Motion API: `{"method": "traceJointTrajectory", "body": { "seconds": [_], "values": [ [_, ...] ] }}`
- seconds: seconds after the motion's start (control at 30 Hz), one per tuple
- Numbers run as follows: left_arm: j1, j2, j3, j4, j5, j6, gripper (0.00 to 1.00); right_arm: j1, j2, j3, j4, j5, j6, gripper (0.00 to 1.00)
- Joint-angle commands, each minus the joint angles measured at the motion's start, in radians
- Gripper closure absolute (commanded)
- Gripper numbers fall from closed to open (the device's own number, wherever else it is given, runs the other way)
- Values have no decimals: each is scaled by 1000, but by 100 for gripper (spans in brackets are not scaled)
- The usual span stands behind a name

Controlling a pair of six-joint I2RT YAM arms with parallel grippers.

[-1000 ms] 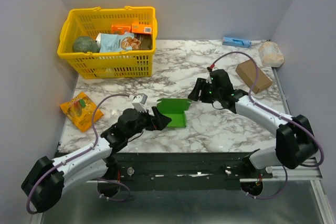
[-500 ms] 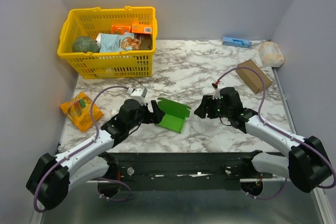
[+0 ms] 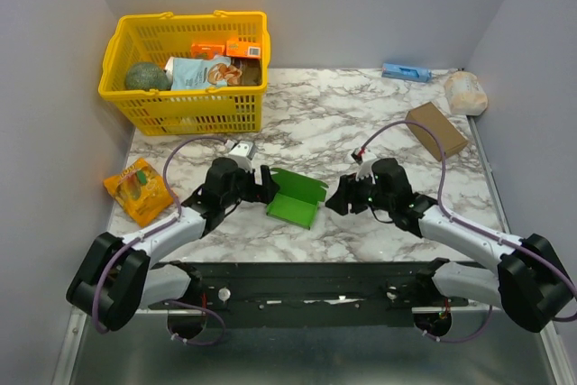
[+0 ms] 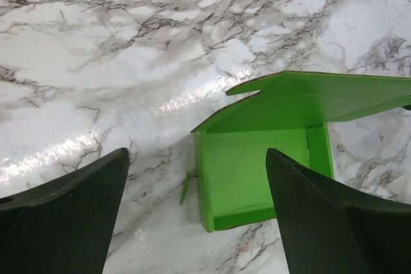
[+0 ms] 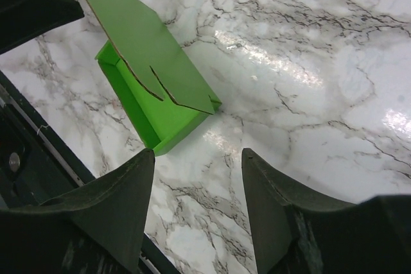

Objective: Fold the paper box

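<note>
Yellow basket (image 3: 189, 111) back-left; brown box (image 3: 435, 131), orange packet (image 3: 138, 188) on marble table (image 3: 315, 123).

The left arm (image 3: 164, 235) and right arm (image 3: 460, 227) wear white shells, with bulky black shoulder joints beside the base rail (image 3: 315, 281); a lilac cable loops along each. The fingers (image 4: 64, 222) are matte black wedges.

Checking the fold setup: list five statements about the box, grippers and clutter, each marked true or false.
The paper box lies on the table between the left gripper and the right gripper. True.
The left gripper is shut on the box. False: its jaws stand apart, gripping nothing.
The box is folded shut. False: its lid stands raised, the inside open.
The yellow basket sits at the far left. True.
A cardboard box lies in the basket. False: the brown cardboard box lies on the table, far right.
</note>
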Motion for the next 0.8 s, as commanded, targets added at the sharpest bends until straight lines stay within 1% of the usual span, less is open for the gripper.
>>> {"method": "traceJointTrajectory", "body": {
  "seconds": [0.0, 0.07, 0.13, 0.2, 0.27, 0.3, 0.37, 0.4, 0.47, 0.5, 0.6, 0.77],
  "values": [
    [49, 45, 20, 153, 144, 61, 9, 37, 55, 54, 30, 80, -38, 37],
    [52, 68, 31, 179, 185, 71, 13, 47, 69, 63, 32, 106, -30, 37],
    [53, 101, 37, 191, 205, 84, 20, 51, 77, 71, 39, 130, -29, 38],
    [53, 124, 43, 213, 219, 93, 25, 56, 85, 77, 48, 140, -39, 42],
    [55, 139, 49, 217, 232, 99, 28, 56, 111, 100, 48, 140, -61, 48],
    [55, 150, 51, 222, 239, 102, 32, 57, 120, 107, 47, 140, -67, 49],
    [55, 157, 51, 225, 239, 105, 34, 57, 146, 124, 48, 140, -73, 49],
    [55, 164, 51, 228, 241, 108, 39, 57, 154, 130, 48, 138, -78, 51],
    [55, 167, 49, 239, 239, 108, 42, 57, 168, 140, 48, 140, -84, 52],
    [55, 171, 48, 243, 242, 108, 47, 59, 171, 141, 50, 140, -87, 53],
    [56, 185, 46, 254, 265, 107, 55, 59, 180, 149, 51, 137, -91, 56],
    [56, 197, 43, 266, 287, 107, 65, 63, 192, 146, 78, 114, -102, 57]
  ]
}}
